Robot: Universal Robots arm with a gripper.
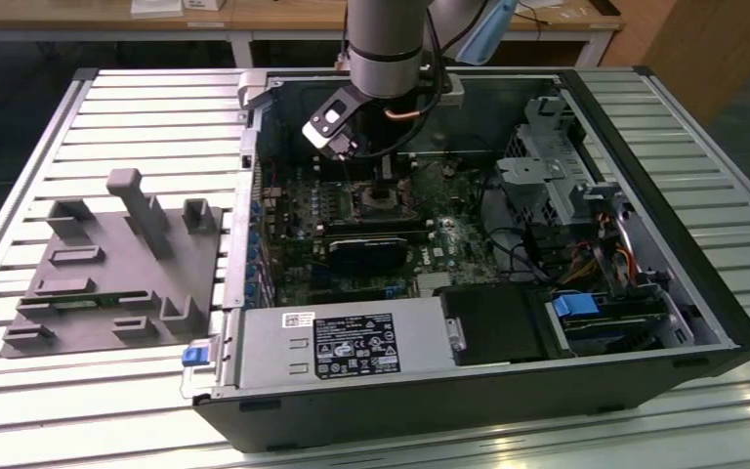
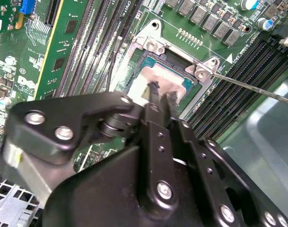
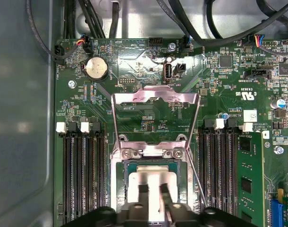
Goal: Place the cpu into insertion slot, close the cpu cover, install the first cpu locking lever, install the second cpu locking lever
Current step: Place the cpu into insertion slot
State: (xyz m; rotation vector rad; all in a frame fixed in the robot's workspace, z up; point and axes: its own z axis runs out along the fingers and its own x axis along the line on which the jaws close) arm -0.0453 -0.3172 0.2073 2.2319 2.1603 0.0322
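Inside the open black-and-silver computer case (image 1: 479, 391), on the green motherboard (image 3: 134, 61), the thin silvery cpu cover (image 3: 156, 97) is swung open, so nothing clamps the chip. The likely risk is a sideways drag or hard press from the arm, shifting the chip and damaging the contacts of the square, metal-rimmed insertion slot (image 3: 153, 150). The flat silver-topped cpu (image 3: 151, 182) lies in that slot. Over its top, the black gripper (image 3: 153, 190) has its fingers (image 3: 143, 201) drawn almost together, grasping nothing; whether they touch the chip cannot be told.
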